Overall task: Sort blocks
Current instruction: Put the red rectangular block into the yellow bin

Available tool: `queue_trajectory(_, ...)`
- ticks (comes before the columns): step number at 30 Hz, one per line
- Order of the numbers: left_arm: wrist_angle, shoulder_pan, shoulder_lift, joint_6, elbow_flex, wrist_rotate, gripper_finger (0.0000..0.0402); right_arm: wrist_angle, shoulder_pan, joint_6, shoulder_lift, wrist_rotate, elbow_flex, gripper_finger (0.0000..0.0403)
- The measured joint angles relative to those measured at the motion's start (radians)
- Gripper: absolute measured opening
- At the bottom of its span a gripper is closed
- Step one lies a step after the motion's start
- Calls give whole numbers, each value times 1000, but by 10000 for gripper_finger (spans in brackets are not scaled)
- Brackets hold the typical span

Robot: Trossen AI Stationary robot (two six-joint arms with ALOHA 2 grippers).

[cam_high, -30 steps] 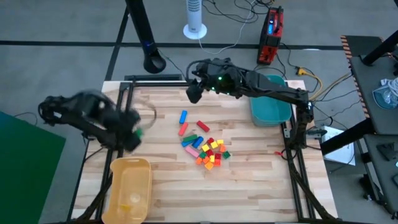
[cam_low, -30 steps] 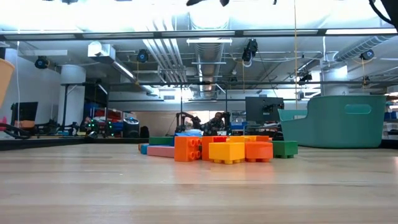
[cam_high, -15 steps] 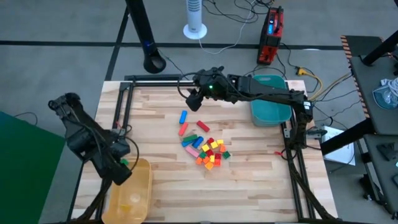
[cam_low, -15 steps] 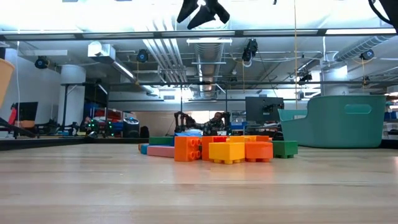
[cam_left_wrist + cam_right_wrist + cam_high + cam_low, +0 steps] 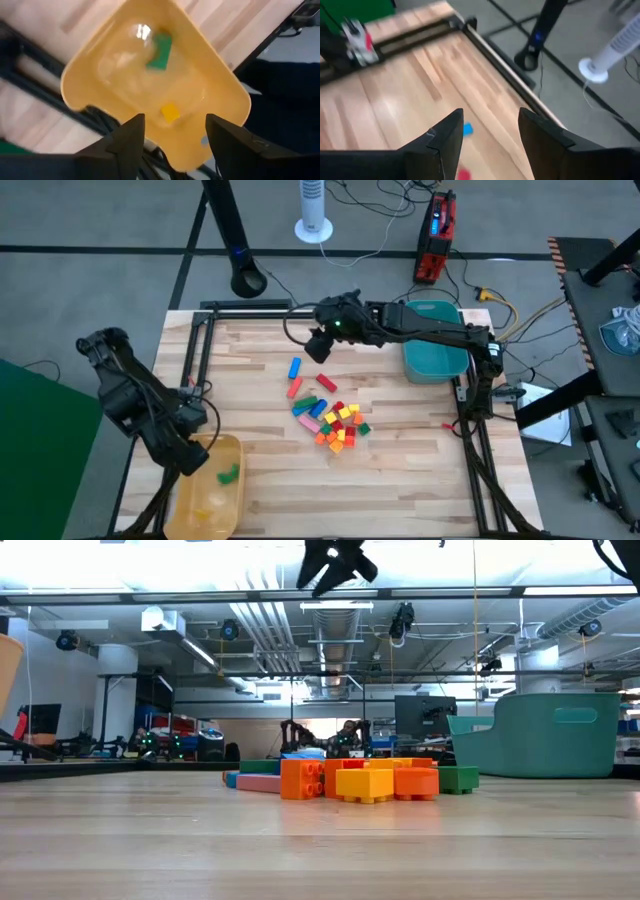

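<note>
High view. The blocks point(image 5: 333, 421): tiny cubes and short bars in red, yellow, orange, green, blue and pink, most of them lying in one tight heap at the middle of the wooden table point(image 5: 400, 470). Apart from the heap, toward the far edge: one blue bar point(image 5: 295, 368), upright in the picture, and one red bar point(image 5: 294, 387) just beside it. One green block point(image 5: 229, 474) lay inside the yellow tray point(image 5: 211, 517) at the table's near left corner, together with one yellow block point(image 5: 203, 511). One teal bin point(image 5: 434, 367) stood at the right edge. The left gripper point(image 5: 190, 461) hung over the tray's rim; the right gripper point(image 5: 318, 348) hung above the table, just beyond the blue bar.

Low view. Front of the heap, counted: one orange studded block point(image 5: 301, 779), one yellow point(image 5: 364, 783), one rounded orange point(image 5: 416, 782), one green point(image 5: 458, 778), one pink bar point(image 5: 258, 783). Bin at right. One gripper was seen high above the heap, fingers parted.

Left wrist view. Tray held two blocks: one green, one yellow. Claw stood wide, holding nothing.

Right wrist view. One blue block point(image 5: 467, 129) and one red point(image 5: 464, 174) showed on the table between the fingers point(image 5: 440, 145). Claw stood partly open, empty.
</note>
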Motion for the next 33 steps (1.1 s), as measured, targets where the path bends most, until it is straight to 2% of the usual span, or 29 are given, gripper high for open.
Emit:
queue_trajectory(2, 0, 5, -11, 27, 0, -94, 201, -63, 0, 7, 0, 0, -1, 183)
queue_trajectory(8, 1, 55, -66, 132, 0, -466, 198, -239, 0, 138, 0, -24, -33, 174)
queue_trajectory(14, 1, 140, -139, 265, -2, -725, 191, -321, -4, 313, 0, -219, -144, 161)
queue_trajectory(16, 1, 166, -163, 319, -4, -787, 189, -306, -4, 356, 0, -243, -209, 158)
queue_trajectory(20, 1, 207, -204, 386, -7, -881, 185, -202, -15, 401, 6, -270, -346, 160)
queue_trajectory(24, 2, 220, -229, 419, -7, -951, 184, 58, -45, 396, 6, -334, -485, 177)
queue_trajectory(28, 3, 220, -241, 452, -8, -964, 184, 249, -76, 353, 6, -393, -571, 200)
queue_trajectory(33, 1, 220, -251, 489, -8, -965, 184, 287, -86, 269, 6, -395, -598, 223)
